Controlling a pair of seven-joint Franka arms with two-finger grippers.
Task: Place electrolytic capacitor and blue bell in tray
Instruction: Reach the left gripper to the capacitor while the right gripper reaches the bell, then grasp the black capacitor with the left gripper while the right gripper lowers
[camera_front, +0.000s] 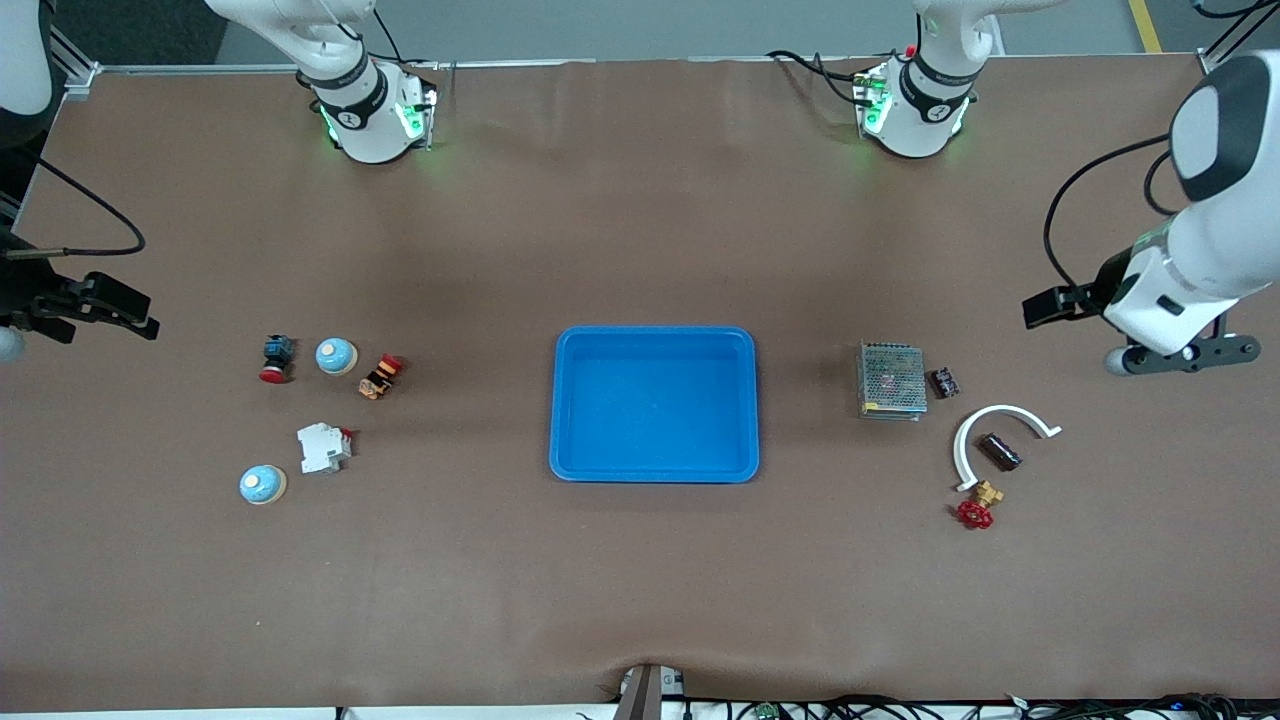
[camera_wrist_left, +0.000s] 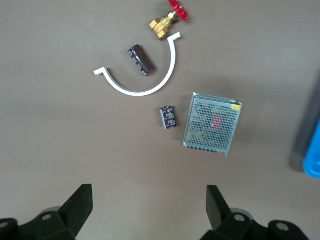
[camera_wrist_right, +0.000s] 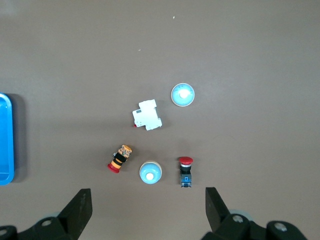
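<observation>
Sitting mid-counter, shallow bright blue rectangular plastic tray (camera_front: 654, 404) holds nothing. Left tool (camera_wrist_left: 150, 212) wide open, gripping nothing, over bare counter (camera_front: 640, 580); its wrist view resolves two dark cylindrical electrolytic capacitors (camera_wrist_left: 141, 60) beside grey metal mesh box (camera_wrist_left: 212, 123). Right tool (camera_wrist_right: 148, 212) equally open, empty; two round blue bells (camera_wrist_right: 150, 172) below

A: Table (camera_front: 640, 600), brown cover. Centre?
B: Blue tray (camera_front: 654, 472). Toward left arm's end: mesh box (camera_front: 890, 380), two capacitors (camera_front: 945, 382) (camera_front: 999, 451), white arc (camera_front: 968, 432), valve (camera_front: 981, 505).
A: Right arm's end?
B: Two blue bells (camera_front: 336, 356) (camera_front: 263, 485), red push button (camera_front: 276, 358), white breaker (camera_front: 323, 447), striped part (camera_front: 380, 377).
</observation>
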